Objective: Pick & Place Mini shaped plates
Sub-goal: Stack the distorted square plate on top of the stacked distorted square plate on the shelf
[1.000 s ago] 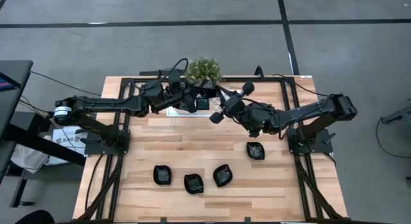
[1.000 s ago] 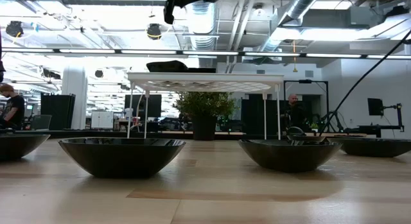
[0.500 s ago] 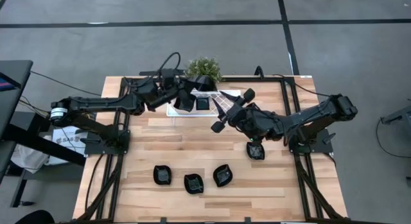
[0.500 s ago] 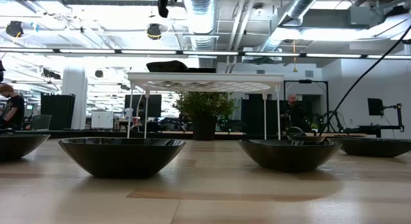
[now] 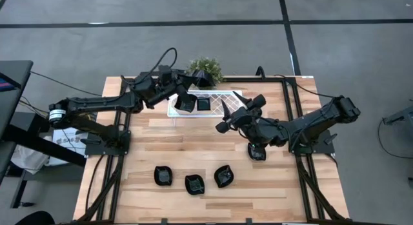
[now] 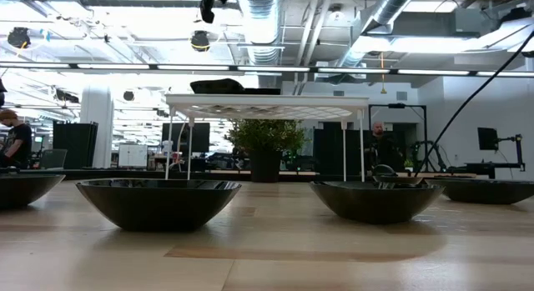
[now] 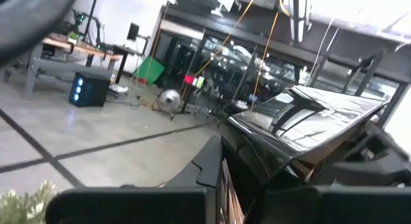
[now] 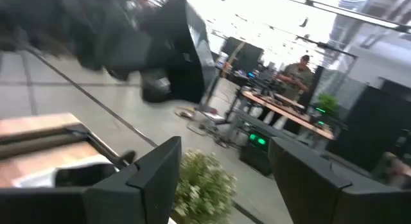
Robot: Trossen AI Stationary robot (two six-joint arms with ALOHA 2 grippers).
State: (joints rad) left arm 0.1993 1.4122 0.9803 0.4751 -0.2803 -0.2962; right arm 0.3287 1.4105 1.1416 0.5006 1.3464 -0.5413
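Observation:
My left gripper (image 5: pixel 187 83) is high above the far left end of the white lattice tray (image 5: pixel 222 96), shut on a glossy black mini plate (image 7: pixel 302 121), which shows dark in front of the plant (image 5: pixel 195 78). Two more plates (image 5: pixel 185 102) (image 5: pixel 203 104) rest on the tray top. My right gripper (image 5: pixel 224 117) hangs open over the table just near of the tray, nothing between its fingers (image 8: pixel 225 166). Three plates (image 5: pixel 164 176) (image 5: pixel 194 184) (image 5: pixel 224 176) sit bottom-down on the near table, and another (image 5: pixel 257 151) lies partly under my right arm. My left gripper holds the black plate by one edge (image 7: pixel 253 163), the fingers lying about level. The plate is tilted with its glossy face showing and is lifted clear of the tray and the table. My own fingers hide the exact place of contact.
A small green potted plant (image 5: pixel 208 67) stands right behind the tray at the table's far edge. Dark frame rails (image 5: pixel 126 147) run along the table's left and right sides. Bare wood lies between the tray and the near row of plates.
My right gripper has opened and drawn back from the left gripper toward the table's near right. My left gripper has carried the plate up and toward the far left, away from the middle of the tray. The plates on the tray and table have stayed put.

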